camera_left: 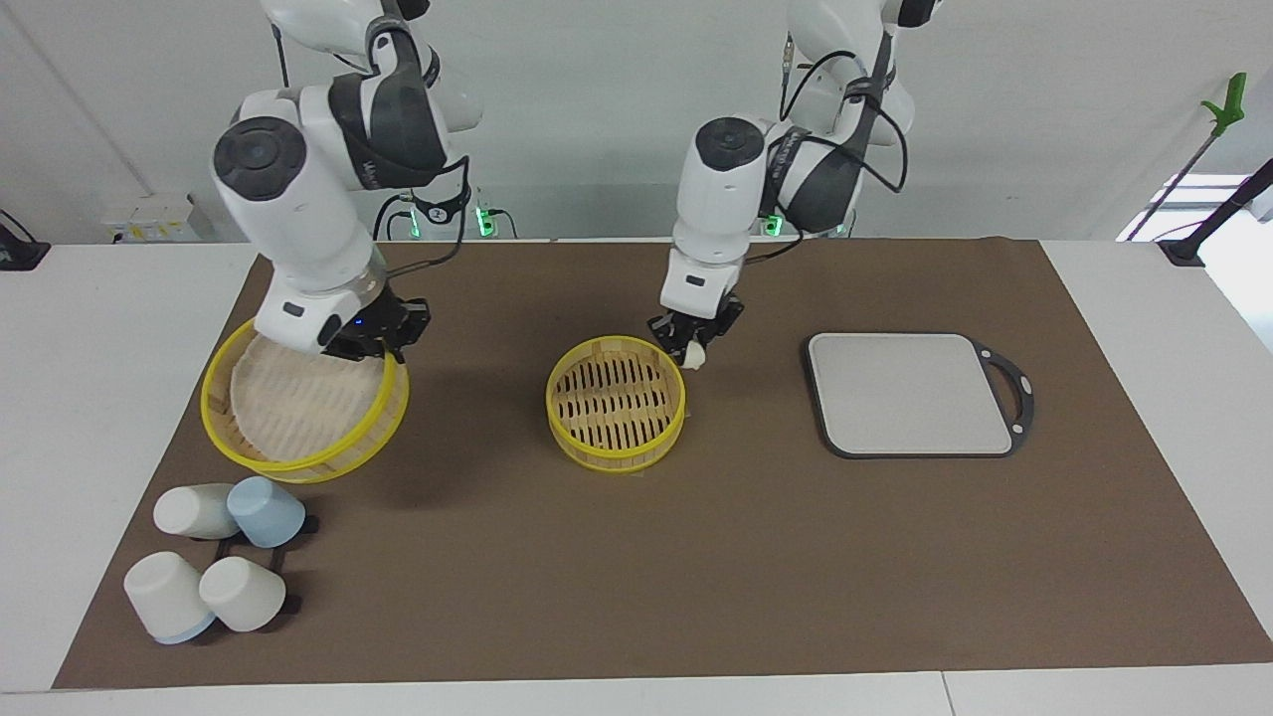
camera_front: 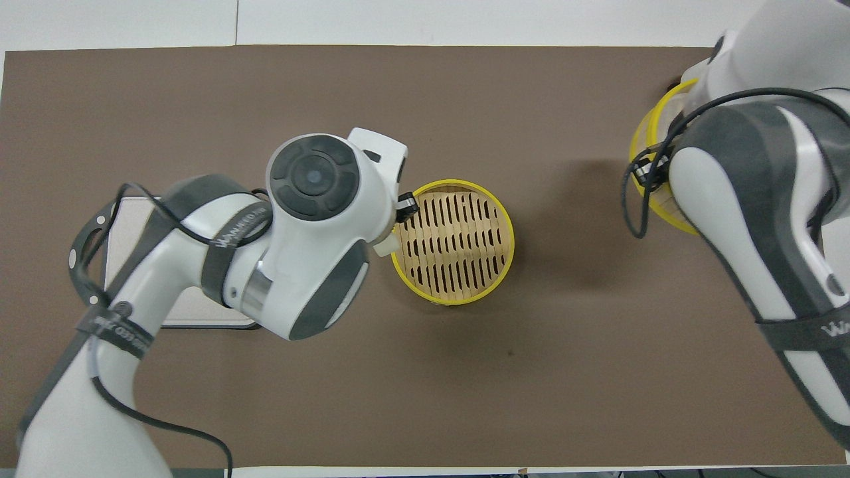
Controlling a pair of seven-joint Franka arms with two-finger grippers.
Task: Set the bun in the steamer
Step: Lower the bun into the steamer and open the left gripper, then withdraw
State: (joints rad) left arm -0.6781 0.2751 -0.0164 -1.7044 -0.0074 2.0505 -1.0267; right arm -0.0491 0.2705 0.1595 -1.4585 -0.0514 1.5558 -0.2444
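The steamer's lower basket (camera_left: 616,401) stands open in the middle of the brown mat, with a yellow rim and a slotted floor; it also shows in the overhead view (camera_front: 453,240). My left gripper (camera_left: 691,340) is shut on the small cream-white bun (camera_left: 693,356). It holds the bun just above the basket's rim, on the side toward the left arm's end. The bun also peeks out under the arm in the overhead view (camera_front: 383,247). My right gripper (camera_left: 383,333) is shut on the rim of the steamer's yellow-rimmed top part (camera_left: 303,403). It holds that part tilted above the mat.
A flat grey board with a dark rim and handle (camera_left: 910,393) lies toward the left arm's end. Several white and blue cups (camera_left: 219,567) lie on a rack toward the right arm's end, farther from the robots than the held top part.
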